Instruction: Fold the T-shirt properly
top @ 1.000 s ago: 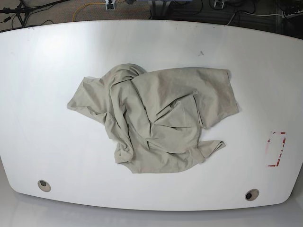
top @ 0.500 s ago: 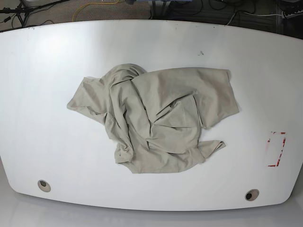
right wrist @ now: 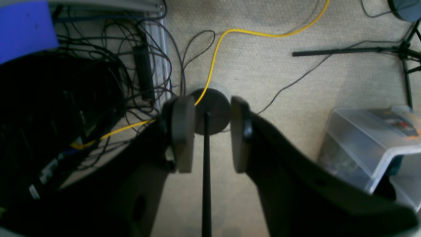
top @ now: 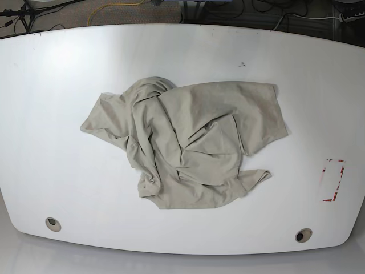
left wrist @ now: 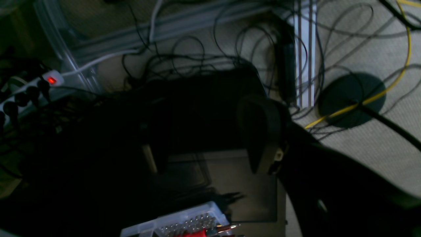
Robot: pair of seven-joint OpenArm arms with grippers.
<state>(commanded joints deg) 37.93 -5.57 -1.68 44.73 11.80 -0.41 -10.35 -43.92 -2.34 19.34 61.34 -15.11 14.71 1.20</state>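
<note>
- The T-shirt [top: 188, 142] lay crumpled approx. mid-table on the white table [top: 51, 131], bunched into ridges and folds; one sleeve-like flap stuck out toward the base view's left, a flatter panel spread toward its upper right.
- Vs. the base views from 1.0 s and 0.5 s earlier: no change seen in the shirt – same outline, same creases, same spot. Nothing had touched it.
- Judgement: task was at its very start, no fold made yet; the cloth would first need spreading flat before any fold could go in properly.
- No arm showed in the base view; both wrist cams looked down at carpet and cables, not the table, so both arms were prob. parked off the tabletop.
- The right gripper [right wrist: 209, 133] stood with jaws parted, nothing between them but floor and a thin dark rod behind; empty.
- The left gripper [left wrist: 213, 138] sat in deep shadow; two pads showed apart w/ a gap between, holding nothing as far as could be made out.
- Labels/writing: none on the shirt, plain cloth. A red-and-white marking [top: 332, 180] sat near the table edge on the base view's right – too small to read. A small dark speck [top: 242, 64] marked the far part of the table; not legible as text.
- A lit red switch on a power strip [left wrist: 51, 79] showed in the left wrist view; no readable brand there either.
</note>
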